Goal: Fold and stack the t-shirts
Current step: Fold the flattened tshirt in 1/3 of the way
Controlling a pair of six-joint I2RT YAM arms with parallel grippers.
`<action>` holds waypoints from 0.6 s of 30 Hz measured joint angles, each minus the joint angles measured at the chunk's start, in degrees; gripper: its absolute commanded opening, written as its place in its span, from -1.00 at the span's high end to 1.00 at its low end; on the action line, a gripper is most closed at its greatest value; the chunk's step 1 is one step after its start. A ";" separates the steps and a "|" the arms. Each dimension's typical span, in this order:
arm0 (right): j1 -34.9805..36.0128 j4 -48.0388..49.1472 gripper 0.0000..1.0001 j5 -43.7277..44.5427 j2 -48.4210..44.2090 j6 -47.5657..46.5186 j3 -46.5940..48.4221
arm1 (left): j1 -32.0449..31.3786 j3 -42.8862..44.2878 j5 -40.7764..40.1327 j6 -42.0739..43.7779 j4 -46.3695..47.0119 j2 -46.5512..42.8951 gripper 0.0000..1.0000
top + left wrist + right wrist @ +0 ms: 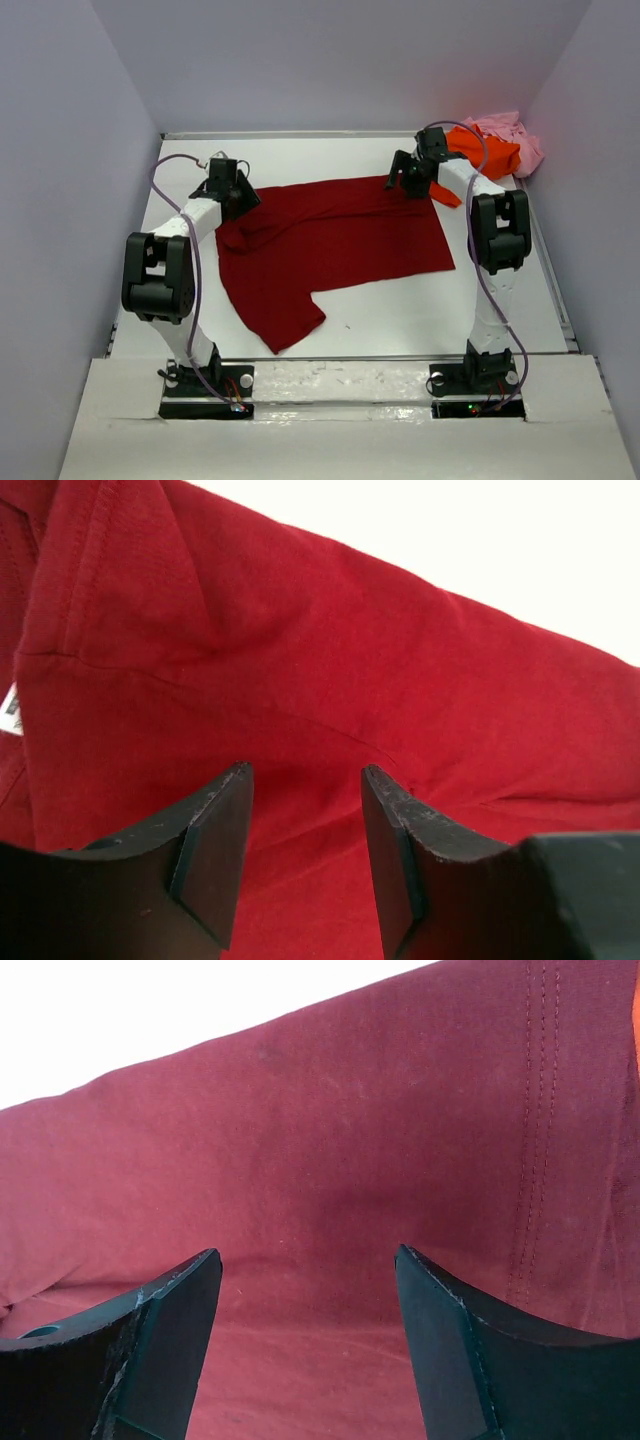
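The dark red t-shirt (330, 240) lay unfolded across the tabletop (400, 320), left gripper (305, 772) half open and right gripper (308, 1255) wide open above its far corners, both empty — the first fold called for pinching those corners.

A robotics lab cell (plainly purpose-built): white table (400, 325) boxed in by bare pale walls (70, 150).

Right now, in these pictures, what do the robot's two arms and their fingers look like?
The left arm and the right arm have white links, bulky black joints and black bases. A thin lilac cable loops along each. The fingers are matte black, flat and wedge-shaped, with scuffed edges.
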 measured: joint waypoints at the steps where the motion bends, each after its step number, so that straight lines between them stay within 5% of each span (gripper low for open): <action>1: 0.00 0.02 -0.50 -0.07 0.00 -0.02 0.00 | 0.00 0.04 0.13 0.04 0.11 0.44 -0.13; 18: -0.04 1.18 -0.49 -1.27 0.76 0.00 -0.39 | 0.00 10.49 0.48 2.58 -7.52 12.20 -0.10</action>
